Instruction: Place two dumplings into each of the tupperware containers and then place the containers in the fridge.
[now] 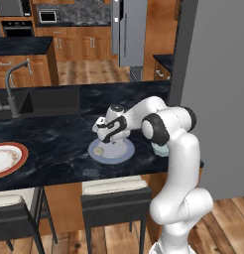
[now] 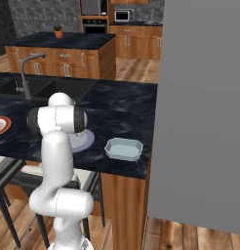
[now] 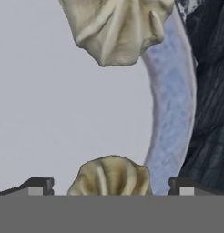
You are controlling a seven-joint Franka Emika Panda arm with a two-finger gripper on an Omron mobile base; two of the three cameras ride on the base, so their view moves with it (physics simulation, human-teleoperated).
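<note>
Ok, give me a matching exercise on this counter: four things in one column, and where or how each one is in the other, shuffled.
Things:
1. round blue-rimmed plate
2. angular tupperware container
3. red-rimmed plate
4. gripper

Place or state:
A. empty, near the right end of the counter
B. open, low over the dumplings
C. holds two dumplings
D. far left on the counter

Pairs: 1-C, 2-A, 3-D, 4-B
</note>
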